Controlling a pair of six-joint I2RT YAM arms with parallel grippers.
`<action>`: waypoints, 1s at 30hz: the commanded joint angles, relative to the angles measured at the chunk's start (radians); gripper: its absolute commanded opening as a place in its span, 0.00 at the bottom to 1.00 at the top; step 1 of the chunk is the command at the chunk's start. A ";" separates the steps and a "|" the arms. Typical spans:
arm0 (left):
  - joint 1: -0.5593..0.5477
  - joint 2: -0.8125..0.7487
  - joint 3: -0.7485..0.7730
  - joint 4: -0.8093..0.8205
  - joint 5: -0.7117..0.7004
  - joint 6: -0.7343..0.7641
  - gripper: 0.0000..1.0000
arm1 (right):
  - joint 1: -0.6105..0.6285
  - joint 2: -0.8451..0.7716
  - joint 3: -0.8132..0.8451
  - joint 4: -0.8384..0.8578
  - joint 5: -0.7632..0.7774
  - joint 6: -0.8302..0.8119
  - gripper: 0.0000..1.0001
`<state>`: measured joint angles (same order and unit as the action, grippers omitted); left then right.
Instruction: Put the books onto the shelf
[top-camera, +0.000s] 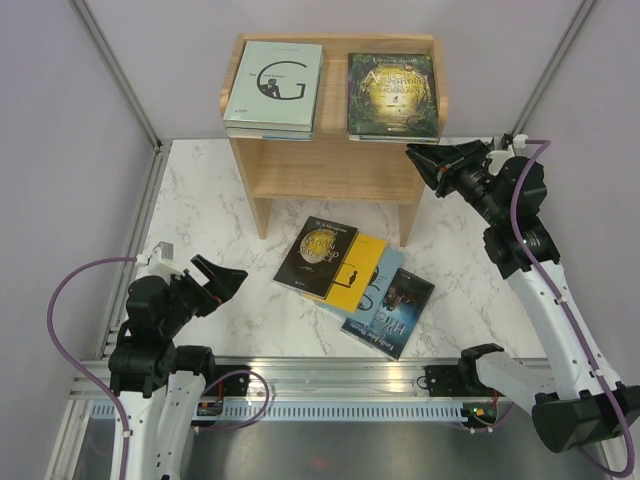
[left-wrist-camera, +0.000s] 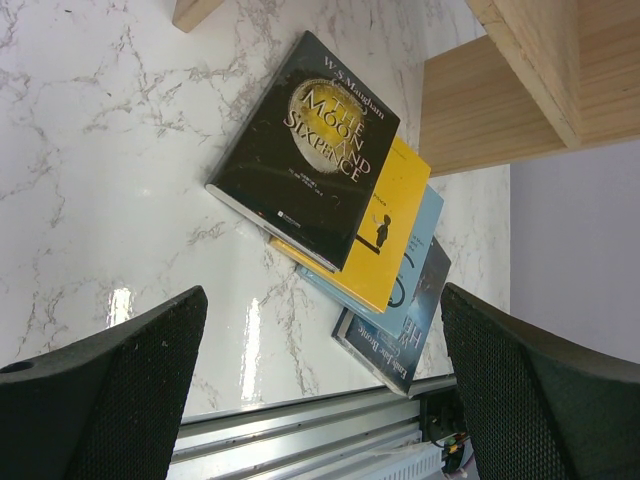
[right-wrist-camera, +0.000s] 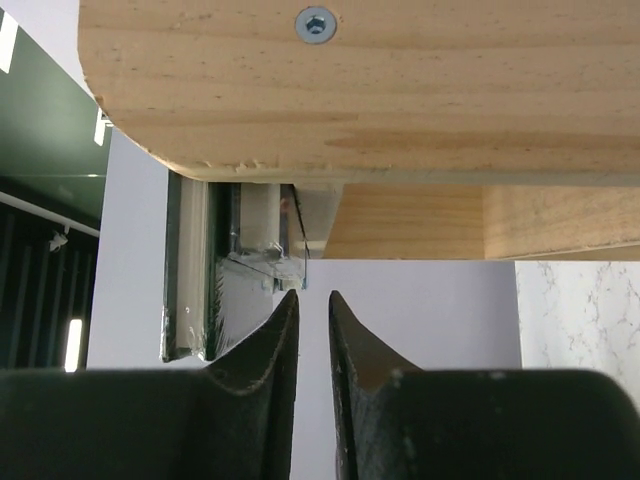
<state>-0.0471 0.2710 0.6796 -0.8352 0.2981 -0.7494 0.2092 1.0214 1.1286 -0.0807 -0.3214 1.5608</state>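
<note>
On the table in front of the shelf (top-camera: 330, 170), four books (top-camera: 355, 285) lie fanned and overlapping. A black one (top-camera: 316, 256) is on top, then yellow (top-camera: 362, 268), blue (top-camera: 378, 290) and a dark one (top-camera: 400, 312) nearest the front rail. Their long axes run diagonally, from near-left to far-right. The left gripper (top-camera: 220, 272) hovers just left of the fan with its fingers spread wide and empty, and the black book's long left edge faces it. The right gripper (top-camera: 422, 165) is up beside the shelf's right end, well apart from the fan. Its fingers are drawn almost together with only a slim gap and nothing between them. The left arm is therefore likely the nearer one for the next pick. Two stacks already sit on the top board, a pale green "G" cover (top-camera: 275, 85) and a green-gold cover (top-camera: 393, 95). The count under each is hard to tell. The blue book shows only strips, and the right wrist view shows the shelf's wood, with the edge of a book at left.
</note>
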 joint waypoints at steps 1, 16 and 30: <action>0.004 0.010 -0.003 0.024 0.009 0.010 0.99 | -0.001 0.008 0.048 0.103 -0.034 0.024 0.21; 0.004 0.013 -0.006 0.036 0.004 0.010 0.99 | 0.006 -0.033 0.033 0.139 -0.142 0.053 0.00; 0.004 0.013 -0.011 0.042 0.001 0.008 0.99 | 0.045 -0.093 0.002 0.110 -0.122 0.045 0.00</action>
<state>-0.0471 0.2768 0.6792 -0.8284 0.2974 -0.7494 0.2474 0.9264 1.1130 -0.0055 -0.4492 1.5948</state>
